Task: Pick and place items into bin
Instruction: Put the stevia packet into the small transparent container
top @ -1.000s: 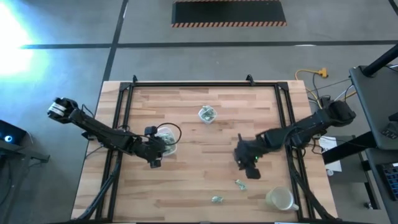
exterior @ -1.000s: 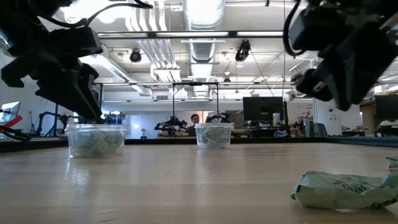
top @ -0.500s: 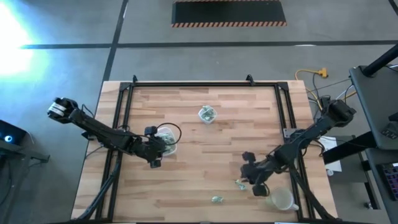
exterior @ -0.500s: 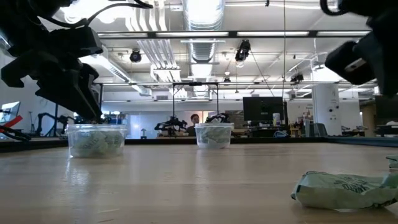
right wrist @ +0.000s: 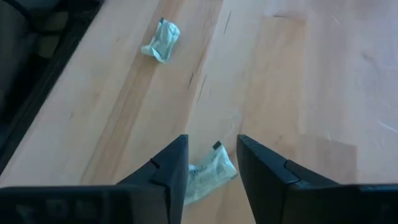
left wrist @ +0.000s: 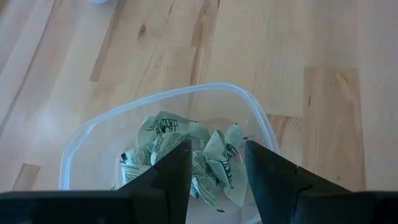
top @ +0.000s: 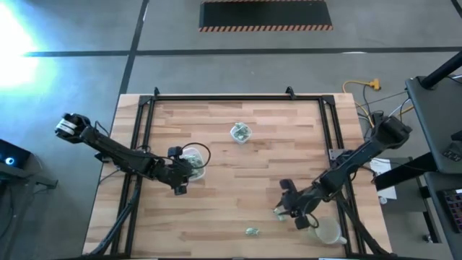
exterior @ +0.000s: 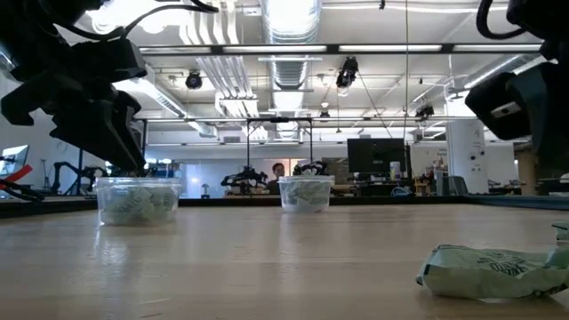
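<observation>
A: Start at the right gripper (right wrist: 211, 163) — fingers apart, nothing between them. In its wrist view a wrapped item (right wrist: 208, 173) lies on the table (top: 238, 188) right in the gap.

B: And from above?

A: The right gripper (top: 290, 209) sits at the lower right of the frame, with that item (top: 277, 213) just beside it. A second item (top: 252, 231) lies lower, toward the bottom centre; a white mug (top: 326, 232) stands in the lower right corner.

B: So what could spoil the pick?

A: The wrapper is small, flat and crinkly. If the fingers close too high they may pinch only an edge and it slips out; if they come down off-centre, one finger could shove it along the wood instead of trapping it.

B: And the left side?

A: The left gripper (left wrist: 216, 169) hangs over a clear tub (left wrist: 261, 124) already holding items, left of centre in the high view — fingers apart, gripping nothing. It looks parked.

B: Any other risk?

A: A second tub (top: 240, 132), also filled, stands upper centre. A loosely held wrapper could drop on the carry there — I'd judge that the likeliest failure.
</observation>
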Robot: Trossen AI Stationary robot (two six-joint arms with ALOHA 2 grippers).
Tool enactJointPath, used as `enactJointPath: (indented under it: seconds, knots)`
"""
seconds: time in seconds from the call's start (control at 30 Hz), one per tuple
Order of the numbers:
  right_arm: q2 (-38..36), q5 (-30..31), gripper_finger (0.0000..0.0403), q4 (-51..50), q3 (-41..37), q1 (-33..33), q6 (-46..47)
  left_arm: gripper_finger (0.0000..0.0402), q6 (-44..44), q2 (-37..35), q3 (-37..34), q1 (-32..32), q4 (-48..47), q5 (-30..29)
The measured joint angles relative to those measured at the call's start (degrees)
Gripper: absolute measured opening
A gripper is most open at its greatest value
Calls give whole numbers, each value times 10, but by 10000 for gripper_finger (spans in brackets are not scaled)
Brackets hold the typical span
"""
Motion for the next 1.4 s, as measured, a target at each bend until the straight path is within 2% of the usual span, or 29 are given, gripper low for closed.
enactJointPath:
  seconds: [0.1, 0.4, 0.6, 0.8, 1.03, 1.4]
  knots:
    - [10, -1, 142, 54, -20, 0, 0, 132, 0, 0, 0, 0, 0, 0]
    - [60, -1, 182, 119, -48, -4, 1, 132, 0, 0, 0, 0, 1, 0]
    - [114, -3, 187, 172, -48, -7, 2, 132, 0, 0, 0, 0, 1, 0]
    - [132, -3, 187, 177, -46, -7, 2, 132, 0, 0, -1, 0, 3, 0]
    - [128, -4, 170, 171, -46, -7, 2, 132, 0, 0, -2, 0, 3, 0]
    - [131, 1, 104, 168, -47, -7, -11, 132, 0, 0, -8, 0, 15, 0]
